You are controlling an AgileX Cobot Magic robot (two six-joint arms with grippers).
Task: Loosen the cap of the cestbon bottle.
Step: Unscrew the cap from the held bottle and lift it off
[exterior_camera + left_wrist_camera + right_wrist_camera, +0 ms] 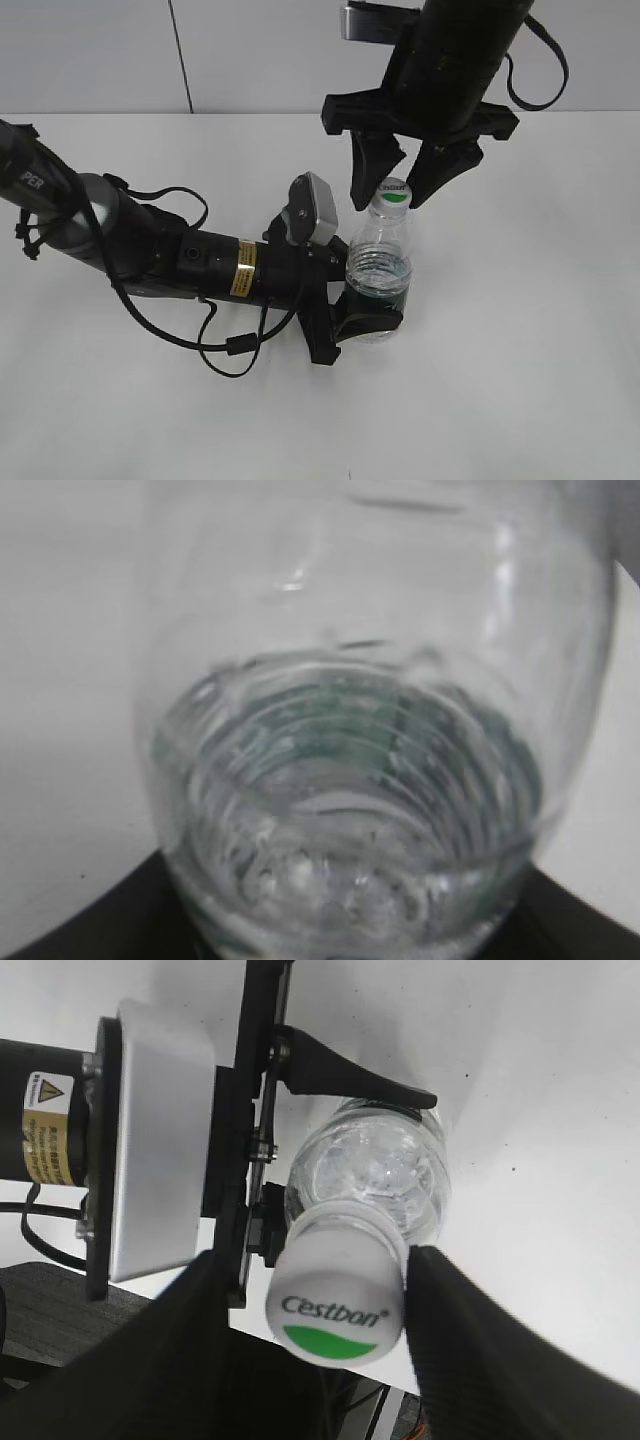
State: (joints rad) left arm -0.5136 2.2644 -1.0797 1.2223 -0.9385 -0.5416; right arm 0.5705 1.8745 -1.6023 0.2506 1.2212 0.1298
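— Two risks, I think: the right gripper (pixel 396 178), fingers spread either side of the small round white-and-green plastic cap (pixel 336 1305) without touching, may close off-centre and slip.

— And the left gripper (pixel 362 312)?

— Its fingers pinch the small clear plastic Cestbon bottle (pixel 379 265) at the dark green label band. If that hold is weak, the whole bottle probably turns with the cap.

— Orientation?

— Upright on the white table (pixel 520 350), long axis vertical, cap pointing up between the right fingers.
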